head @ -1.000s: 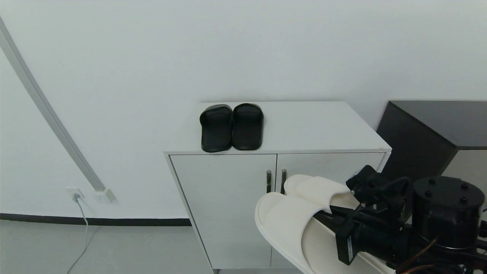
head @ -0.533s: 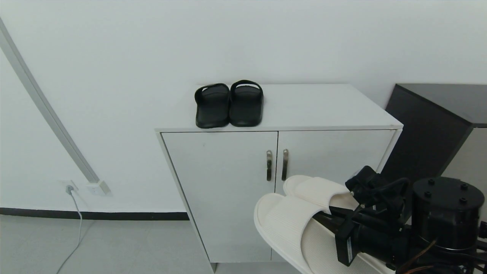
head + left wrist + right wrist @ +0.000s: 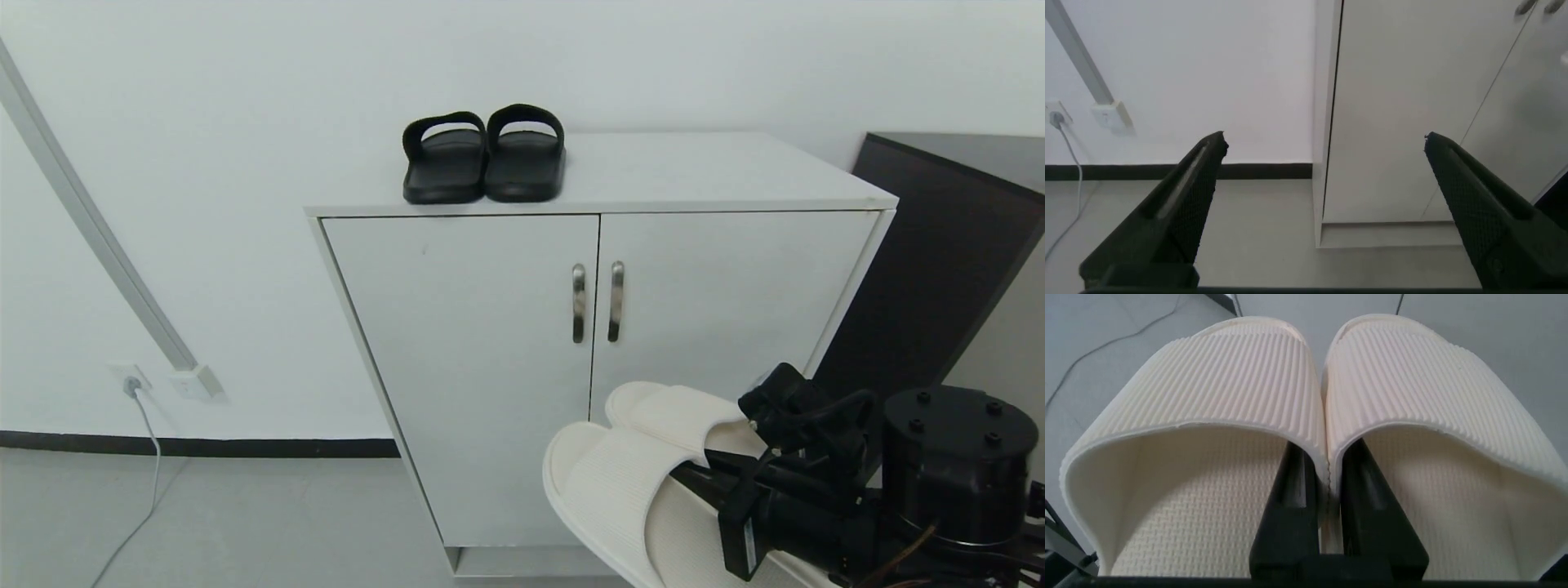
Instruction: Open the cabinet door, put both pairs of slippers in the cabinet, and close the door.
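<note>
Right gripper [image 3: 1327, 502]: clamped on the white slippers [image 3: 637, 482], with one finger inside each slipper. The two inner side walls, which touch each other, are pinched between the fingers.
Left gripper [image 3: 1324, 145]: spread wide and holding nothing. It is pointed at the cabinet's lower left front corner and the floor [image 3: 1257, 245] beside it.
Cabinet [image 3: 473, 367]: white, standing on the floor against the wall [image 3: 245, 163]. It faces the robot, just beyond the held pair.
Doors [image 3: 710, 294]: both are shut and meet at a seam down the middle of the front.
Dark unit [image 3: 939, 269]: stands just beside the cabinet's right side.
White slippers: ribbed and held side by side, soles down and tilted. Their toes point away from the wrist toward the cabinet. In the head view they hang low in front of the right door, below the handles. I cannot tell whether the toes touch the door.
Black slippers [image 3: 484, 155]: a pair side by side and touching, on the cabinet top [image 3: 694, 167]. They sit at its front edge, left of the middle and above the left door. Their straps lie toward the back edge. They are well apart from both grippers.
Handles [image 3: 578, 302]: two upright metal bars, one on each side of the seam and above the held pair.
Wall socket [image 3: 126, 380]: low on the wall to the left of the cabinet, with a cable running down to the floor.
</note>
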